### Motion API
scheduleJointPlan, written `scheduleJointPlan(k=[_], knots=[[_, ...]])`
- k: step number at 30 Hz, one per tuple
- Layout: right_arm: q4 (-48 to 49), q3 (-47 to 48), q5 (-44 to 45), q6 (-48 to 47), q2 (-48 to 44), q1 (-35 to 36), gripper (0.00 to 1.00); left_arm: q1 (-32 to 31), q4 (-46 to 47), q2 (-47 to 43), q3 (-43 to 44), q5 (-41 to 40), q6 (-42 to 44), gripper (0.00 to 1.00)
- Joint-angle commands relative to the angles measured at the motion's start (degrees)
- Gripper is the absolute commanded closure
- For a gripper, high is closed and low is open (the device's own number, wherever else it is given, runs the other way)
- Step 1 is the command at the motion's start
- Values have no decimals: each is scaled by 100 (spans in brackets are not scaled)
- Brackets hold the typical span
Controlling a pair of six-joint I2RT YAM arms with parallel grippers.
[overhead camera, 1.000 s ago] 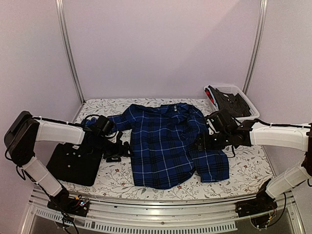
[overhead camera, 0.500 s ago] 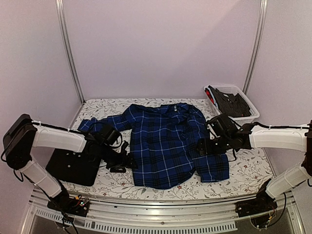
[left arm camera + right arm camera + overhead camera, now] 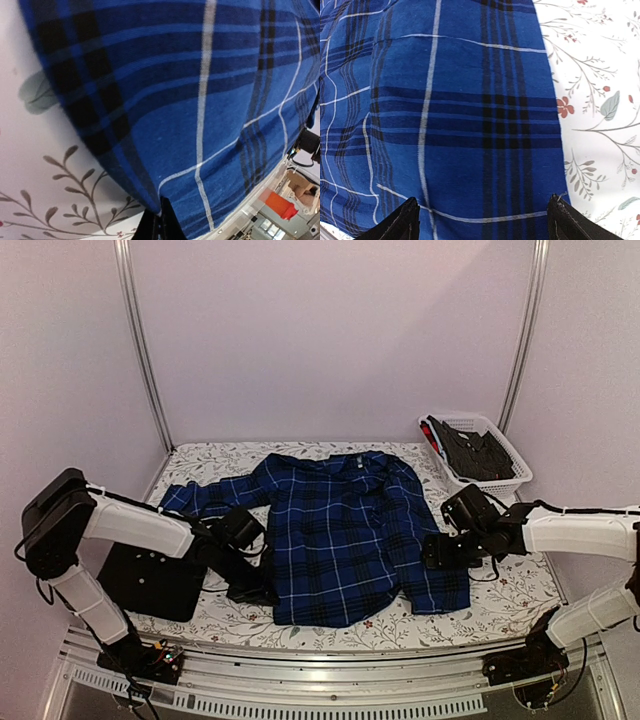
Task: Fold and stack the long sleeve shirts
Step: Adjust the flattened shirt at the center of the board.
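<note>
Now the blue plaid shirt point(image 3: 345, 540) lies spread open in the middle of the table point(image 3: 500, 605), and the black shirt point(image 3: 150, 580) sits folded at the near left. Within the last second the left gripper point(image 3: 258, 590) has moved right to the near-left hem of the plaid shirt and its fingers point(image 3: 159, 229) have pinched the cloth edge. The right gripper point(image 3: 432, 552) has slid nearer along the right side, fingers point(image 3: 400, 220) spread over the fabric. I judge the fold is beginning.
</note>
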Motion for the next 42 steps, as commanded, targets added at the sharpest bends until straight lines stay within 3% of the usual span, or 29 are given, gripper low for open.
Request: scheduleJointPlan(k=[1, 8, 12, 20, 26, 30, 32, 38, 42], knots=[[-225, -219, 263, 339, -406, -194, 12, 113, -766, -234, -25, -458, 92, 100], [-103, -584, -241, 482, -587, -462, 12, 683, -1389, -1000, -446, -702, 356, 100], [282, -830, -1091, 577, -650, -396, 17, 784, -1466, -954, -334, -721, 471, 100], [395, -1111, -1494, 1098, -1002, 132, 23, 818, -1416, -822, -191, -706, 576, 100], [1094, -1220, -2126, 1383, -1004, 144, 43, 821, -1361, -906, -188, -758, 642, 100], [975, -691, -1740, 1241, -593, 136, 75, 834, -1500, -969, -108, -911, 801, 100], [573, -234, -1254, 1024, -352, 127, 86, 853, -1575, -1089, -122, -974, 855, 100], [-82, 521, -90, 717, -110, -118, 100, 1000, -1601, -1589, -463, -834, 913, 100], [-435, 1162, 338, 364, 142, -467, 100, 1045, -1462, -1762, -658, -627, 904, 100]])
